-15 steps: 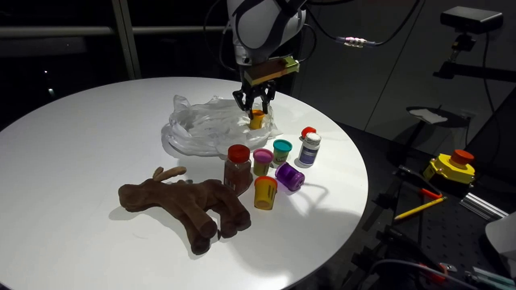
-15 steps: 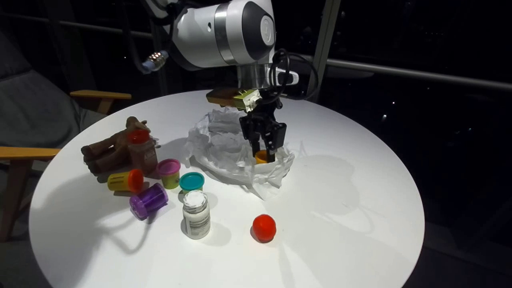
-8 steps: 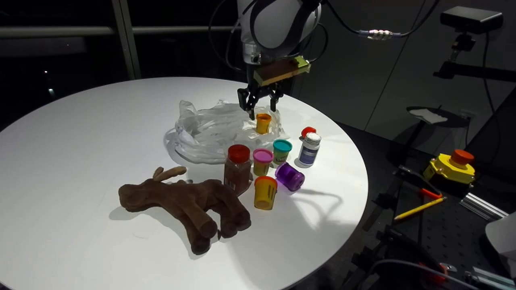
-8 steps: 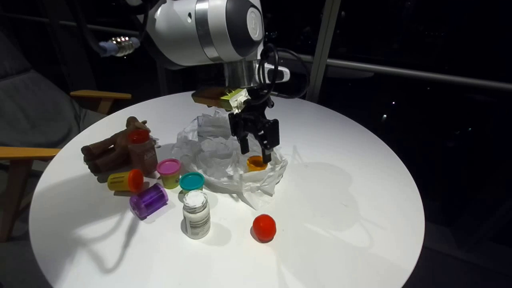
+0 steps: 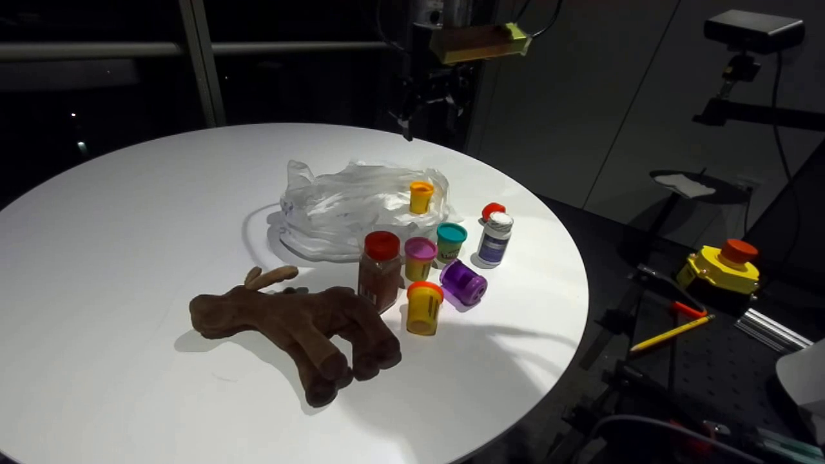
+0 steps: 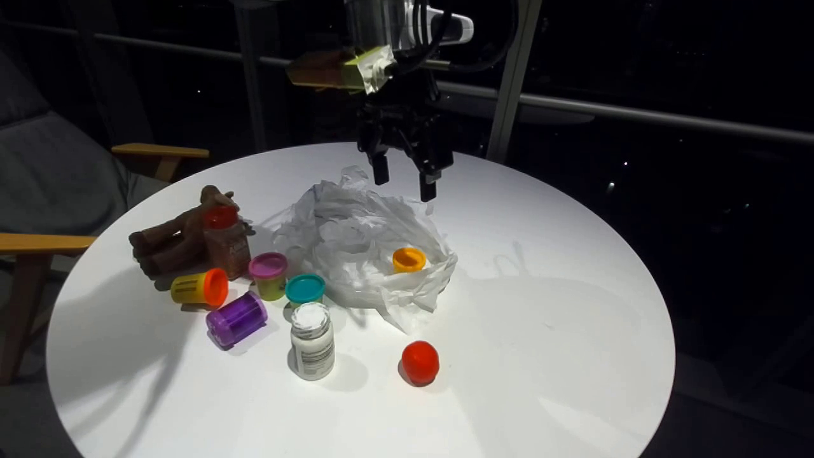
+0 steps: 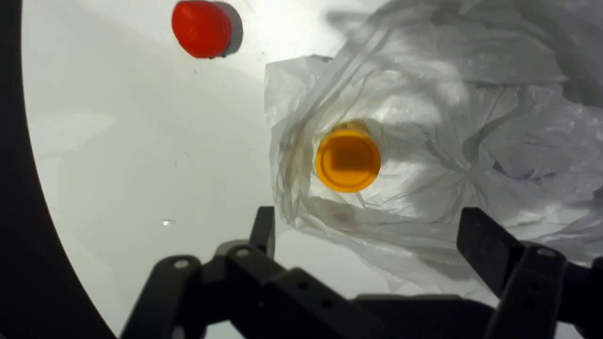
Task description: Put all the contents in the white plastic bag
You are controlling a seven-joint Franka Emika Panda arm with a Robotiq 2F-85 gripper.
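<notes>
At upper centre in an exterior view, a black two-fingered gripper with jaws wide apart. Just below mid-frame, inside a crumpled translucent white plastic bag, a small orange cylindrical jar. At lower left in an exterior view, a brown plush long-legged toy just beside a transparent red-lidded cylindrical jar.

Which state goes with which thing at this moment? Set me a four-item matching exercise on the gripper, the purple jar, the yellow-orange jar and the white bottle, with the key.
Things
1. gripper
2. purple jar
3. yellow-orange jar
4. white bottle

Places and states
A. inside the white plastic bag
B. upright on the table, outside the bag
C. in the air, open and holding nothing
D. lying on its side, outside the bag

Right pairs: 1-C, 2-D, 3-A, 4-B
</notes>
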